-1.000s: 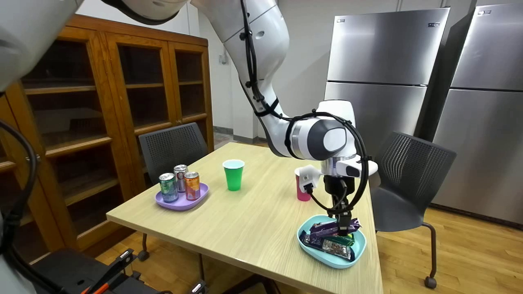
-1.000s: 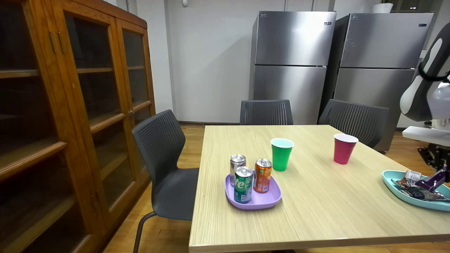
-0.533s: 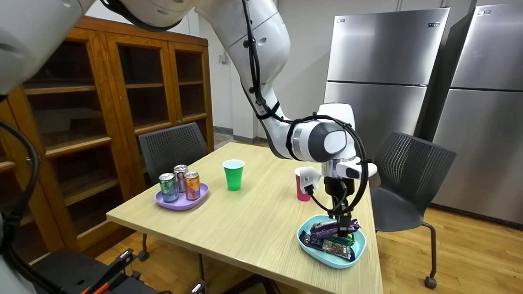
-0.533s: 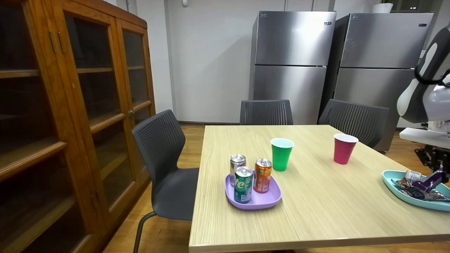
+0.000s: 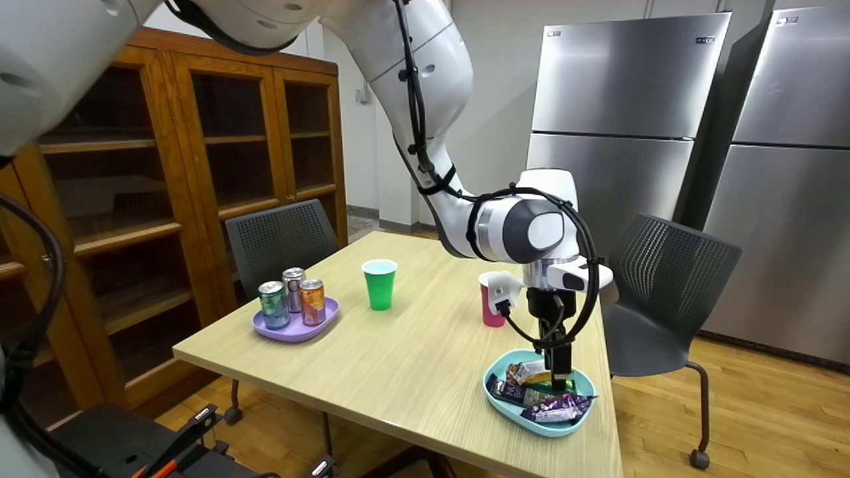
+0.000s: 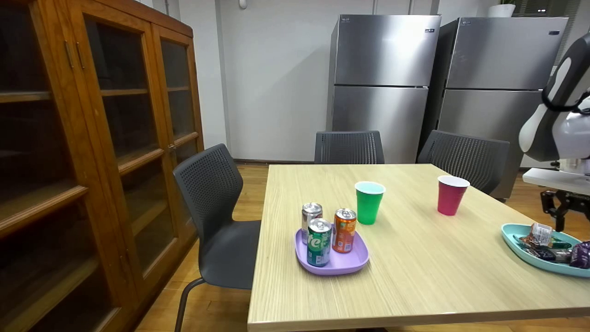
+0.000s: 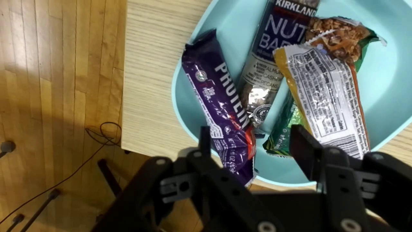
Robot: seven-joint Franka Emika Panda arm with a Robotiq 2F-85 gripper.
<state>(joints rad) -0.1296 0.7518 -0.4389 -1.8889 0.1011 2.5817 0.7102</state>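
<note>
The gripper [image 7: 252,140] stood wide, nothing held, over the teal tray [image 7: 391,71]. In the tray, the purple protein bar [image 7: 222,96] lay loose, one end at the rim, beside the Kirkland nut bar [image 7: 267,58]. Prob. light, fairly stiff, slick wrapper, might crumble if pinched hard; best hold approx. mid-length, across width. Lower end was partly hidden by gripper in wrist view; green-wrapped bar [image 7: 285,124] sat partly under white-labelled bar [image 7: 328,96]; purple protein bar [image 6: 581,256] was cut off by frame edge in an exterior view.
</note>
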